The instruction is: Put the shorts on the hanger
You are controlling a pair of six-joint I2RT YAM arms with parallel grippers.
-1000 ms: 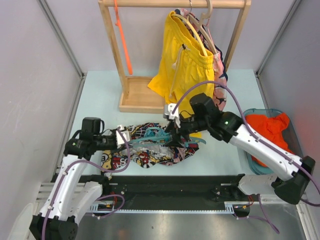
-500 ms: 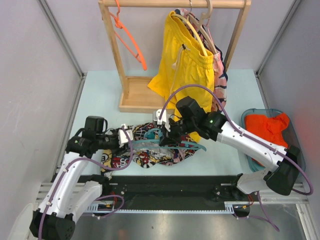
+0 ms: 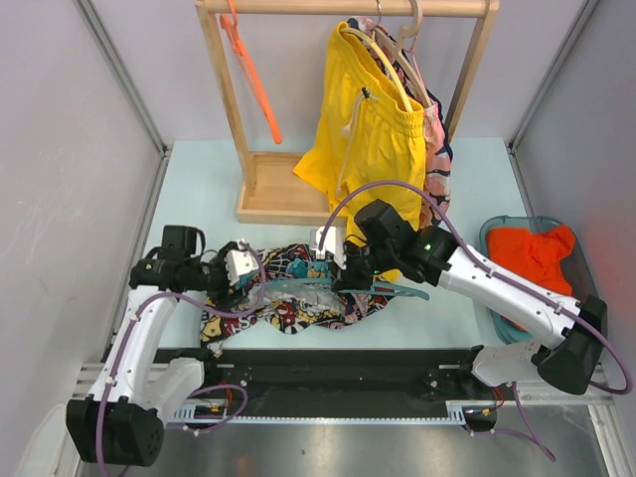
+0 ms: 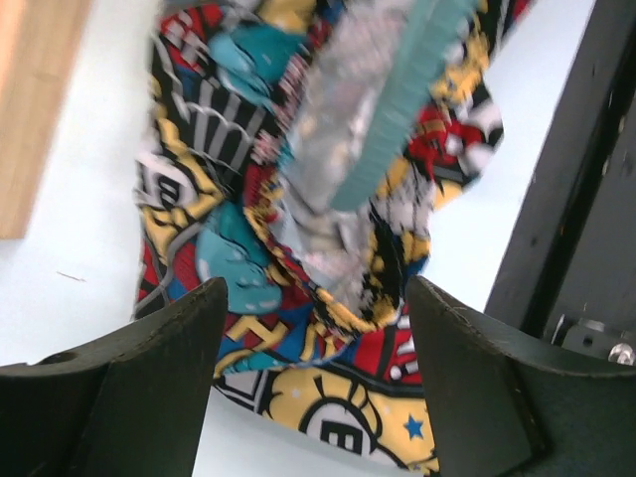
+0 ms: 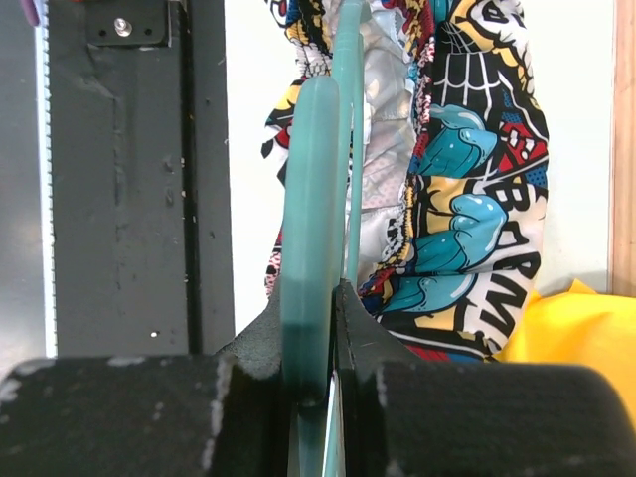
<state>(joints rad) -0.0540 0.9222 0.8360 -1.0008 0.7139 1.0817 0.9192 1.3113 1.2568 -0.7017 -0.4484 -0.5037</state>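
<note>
The comic-print shorts point(image 3: 288, 303) lie crumpled on the table near its front edge. The teal hanger point(image 3: 397, 289) runs through them, one arm sticking out to the right. My right gripper point(image 3: 343, 273) is shut on the hanger; the right wrist view shows the teal bar point(image 5: 313, 199) pinched between the fingers, with the shorts point(image 5: 467, 199) draped just right of it. My left gripper point(image 3: 238, 273) stands open at the shorts' left end. In its wrist view the fingers point(image 4: 149, 388) flank the shorts point(image 4: 288, 209) without touching them, and the hanger point(image 4: 397, 99) lies across the fabric beyond.
A wooden rack point(image 3: 268, 189) stands at the back with an orange hanger point(image 3: 248, 70), yellow shorts point(image 3: 363, 129) and pink-and-white shorts point(image 3: 435, 149) on beige hangers. A blue bin point(image 3: 502, 227) of orange cloth sits right. A black rail point(image 5: 129, 179) borders the front edge.
My left gripper has opened, let go of the shorts and drawn back a little to the left. My right gripper has shut on the hanger. The orange hanger on the rack has swung.
</note>
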